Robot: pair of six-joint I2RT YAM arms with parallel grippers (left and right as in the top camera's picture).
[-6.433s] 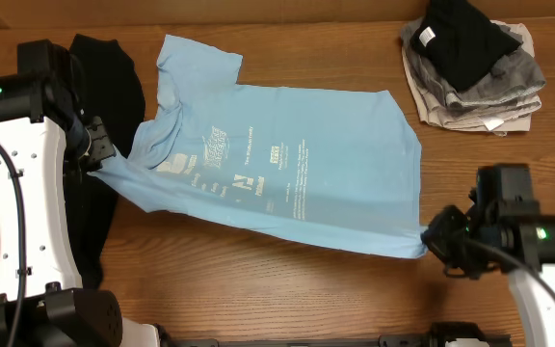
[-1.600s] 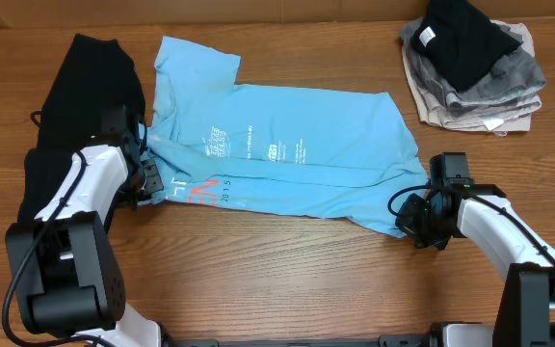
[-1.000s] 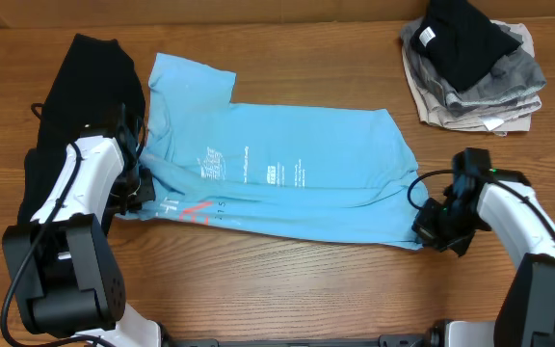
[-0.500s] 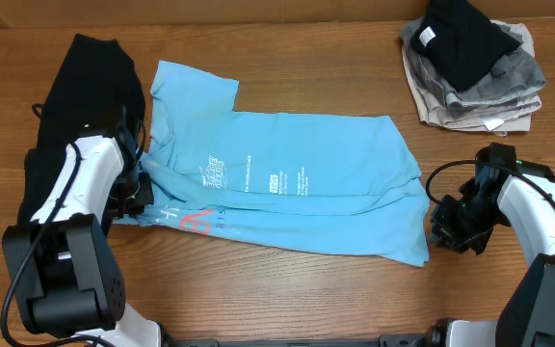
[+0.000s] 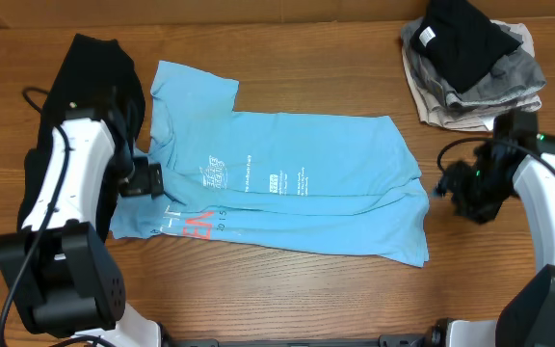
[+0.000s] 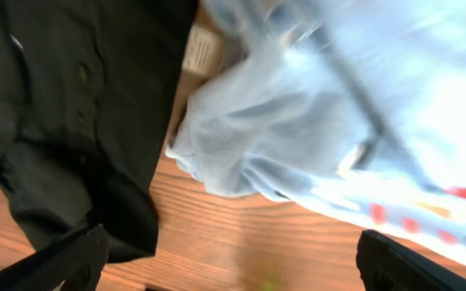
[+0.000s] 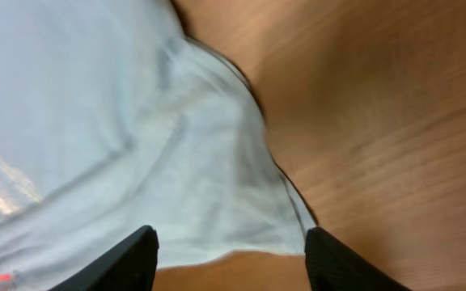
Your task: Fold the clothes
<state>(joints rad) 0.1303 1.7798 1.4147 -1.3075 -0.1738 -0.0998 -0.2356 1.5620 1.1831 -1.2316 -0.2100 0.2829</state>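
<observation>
Left fingers point(image 6: 63, 259) and right fingers point(image 7: 128, 259) gape wide, empty, one pair at each end of the blue T-shirt point(image 5: 316, 154) lying flat on the desk point(image 5: 287, 299). Its near edge is folded over once; judged remaining: sleeve point(image 5: 196, 87), crosswise folds, and the black garment point(image 5: 90, 72) beside its collar.

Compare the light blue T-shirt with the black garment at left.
The light blue T-shirt carries white print and pink lettering; the black garment shows none. The T-shirt lies spread across the middle, its near edge folded over; the black garment lies bunched at the left, partly under the left arm. Both are soft fabric on the wooden table.
</observation>
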